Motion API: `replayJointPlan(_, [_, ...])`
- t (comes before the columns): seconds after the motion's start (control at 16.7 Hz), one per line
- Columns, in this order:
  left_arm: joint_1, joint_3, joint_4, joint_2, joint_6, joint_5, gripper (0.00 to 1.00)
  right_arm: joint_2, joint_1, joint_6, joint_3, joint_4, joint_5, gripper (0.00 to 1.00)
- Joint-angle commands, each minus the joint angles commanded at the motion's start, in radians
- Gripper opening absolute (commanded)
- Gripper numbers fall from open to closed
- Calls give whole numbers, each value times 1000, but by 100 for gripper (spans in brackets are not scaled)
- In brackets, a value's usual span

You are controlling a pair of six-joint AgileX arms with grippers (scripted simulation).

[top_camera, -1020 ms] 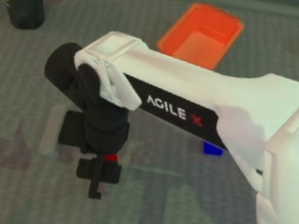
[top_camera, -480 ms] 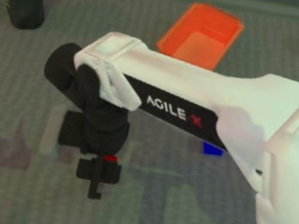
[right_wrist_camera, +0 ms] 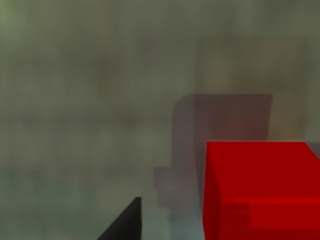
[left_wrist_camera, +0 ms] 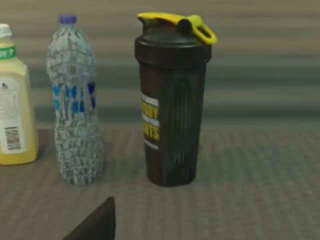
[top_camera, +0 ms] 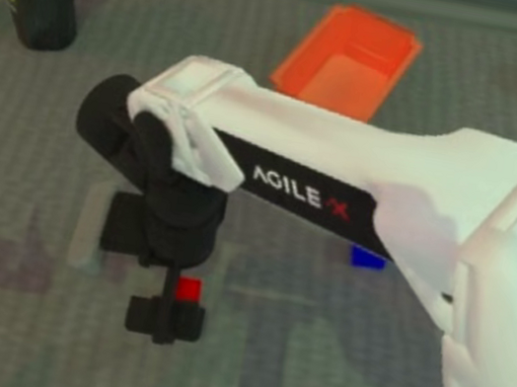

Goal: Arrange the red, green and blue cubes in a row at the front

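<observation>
Right gripper (top_camera: pixel 165 318) low over front-centre of table, red cube (top_camera: pixel 187 289) between fingers; whether closed on it or released, cannot tell. Red cube's face is at the lower right of the right wrist view (right_wrist_camera: pixel 260 190). Blue cube (top_camera: pixel 365 259) farther back and to the right, half hidden under my right arm. Green cube not visible. Left arm parked off table's left; its wrist view shows only bottles. Advice: keep red square to front edge, leave room beside it for 2 more cubes, lift straight up to avoid nudging.
</observation>
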Motion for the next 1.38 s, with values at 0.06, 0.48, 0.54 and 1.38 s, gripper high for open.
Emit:
replayJointPlan(0.06, [0,0,0,0,0,0,100,0,0,0,0,0,0,100])
replayJointPlan(0.48, [0,0,0,0,0,0,100,1,-1,-1,4,-4,0,100])
replayJointPlan(0.54, [0,0,0,0,0,0,100,2,1,-3,18,-17,0,100])
replayJointPlan(1.38, [-3,8,-5,8,-2,0,100,-13,-4,-2,259,-264,-1,100])
